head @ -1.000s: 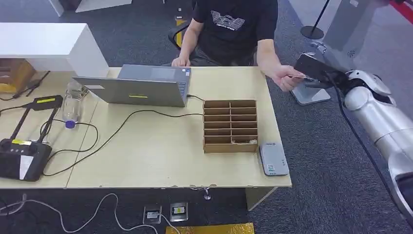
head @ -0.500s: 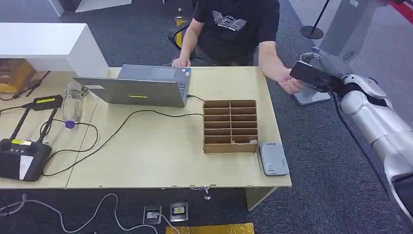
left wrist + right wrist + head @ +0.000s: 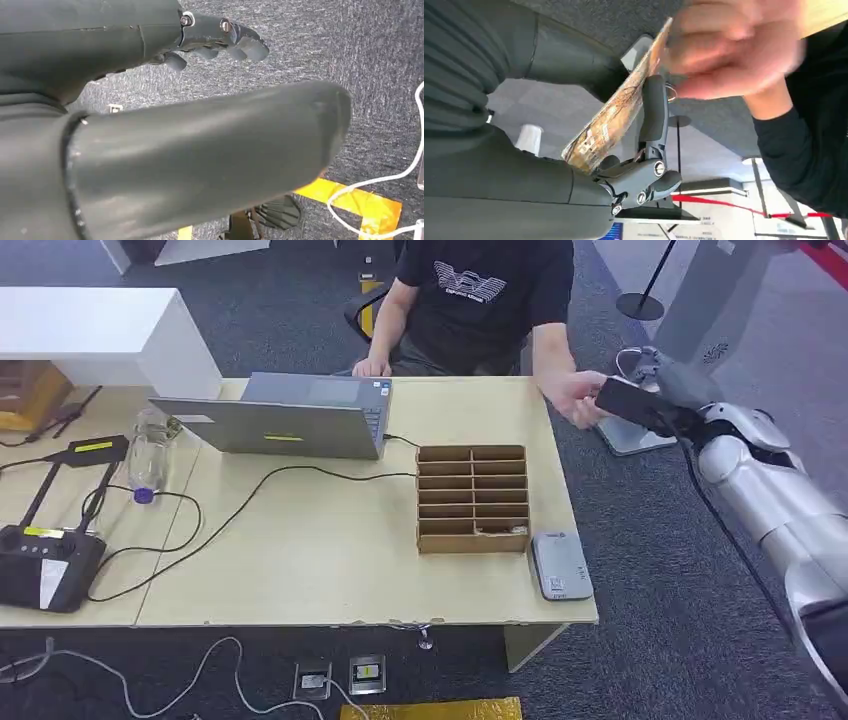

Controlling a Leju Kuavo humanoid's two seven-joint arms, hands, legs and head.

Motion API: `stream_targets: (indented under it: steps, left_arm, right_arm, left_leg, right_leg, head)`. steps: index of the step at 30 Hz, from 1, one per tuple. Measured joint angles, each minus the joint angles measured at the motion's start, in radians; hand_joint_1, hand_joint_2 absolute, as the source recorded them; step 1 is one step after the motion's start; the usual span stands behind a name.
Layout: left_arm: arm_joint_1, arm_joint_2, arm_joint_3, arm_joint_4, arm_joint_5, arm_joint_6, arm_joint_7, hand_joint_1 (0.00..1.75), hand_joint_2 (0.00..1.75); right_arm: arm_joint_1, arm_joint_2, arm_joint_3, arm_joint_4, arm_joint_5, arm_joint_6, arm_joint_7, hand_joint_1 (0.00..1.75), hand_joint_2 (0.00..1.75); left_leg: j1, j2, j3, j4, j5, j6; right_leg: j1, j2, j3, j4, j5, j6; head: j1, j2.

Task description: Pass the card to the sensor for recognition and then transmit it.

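Dark grey carpet (image 3: 640, 570) covers the floor around a pale wooden table (image 3: 330, 560), and a yellow floor marking runs along the near edge of the head view. On the table stand a cardboard compartment box (image 3: 472, 498), a grey card sensor (image 3: 561, 564) just beside its near corner, an open laptop (image 3: 290, 420), a clear bottle (image 3: 148, 452), a black device (image 3: 40, 560) and trailing black cables. A person in a black shirt (image 3: 480, 295) sits across the table. My right hand (image 3: 640, 403) is raised beyond the table's far corner, well apart from the sensor, which lies nearer to me and off to the hand's left. In the right wrist view the card (image 3: 616, 112), with a brown patterned face, is pinched between my thick thumb and darker fingers (image 3: 654, 107), so that hand grips the card. The person's hand (image 3: 734, 47) reaches to the card's far end; it is blurred, and I cannot tell whether it touches the card. In the head view the card is too small to make out behind my hand. My left hand (image 3: 200, 150) hangs over the carpet, fingers extended and apart, holding nothing; its thumb blocks much of that view. A white cable (image 3: 395, 175) is cut off at the frame edge.
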Motion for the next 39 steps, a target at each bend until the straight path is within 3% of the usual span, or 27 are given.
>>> stream_targets:
  steps: [10, 20, 31, 39]
  left_arm:
    - [0.001, 0.000, 0.000, 0.000, 0.006, 0.007, 0.005, 0.00, 0.00]
    - [0.001, 0.000, 0.000, 0.000, 0.010, 0.020, 0.005, 0.00, 0.00]
    - [0.002, -0.001, 0.000, 0.000, 0.017, 0.024, 0.005, 0.00, 0.00]
    - [0.010, -0.001, 0.000, 0.000, 0.028, 0.036, 0.000, 0.00, 0.00]
  right_arm:
    - [0.030, -0.016, -0.002, 0.015, 0.018, -0.030, 0.007, 1.75, 1.75]
    - [0.154, -0.047, -0.002, -0.048, 0.043, -0.081, 0.038, 1.75, 1.75]
    - [0.302, -0.100, -0.011, -0.213, 0.062, -0.120, 0.114, 1.75, 1.75]
    - [0.360, -0.126, -0.008, -0.342, 0.043, -0.103, 0.127, 1.75, 1.75]
  left_leg:
    - [0.000, 0.000, 0.000, 0.000, 0.000, 0.000]
    - [0.000, 0.000, 0.000, 0.000, 0.000, 0.000]
    - [0.000, 0.000, 0.000, 0.000, 0.000, 0.000]
    - [0.000, 0.001, 0.000, 0.000, 0.000, 0.000]
  right_leg:
    - [0.000, 0.000, 0.000, 0.000, 0.000, 0.000]
    - [0.000, 0.000, 0.000, 0.000, 0.000, 0.000]
    - [0.000, 0.000, 0.000, 0.000, 0.000, 0.000]
    - [0.000, 0.001, 0.000, 0.000, 0.000, 0.000]
  head:
    - [0.000, 0.000]
    - [0.000, 0.000]
    - [0.000, 0.000]
    - [0.000, 0.000]
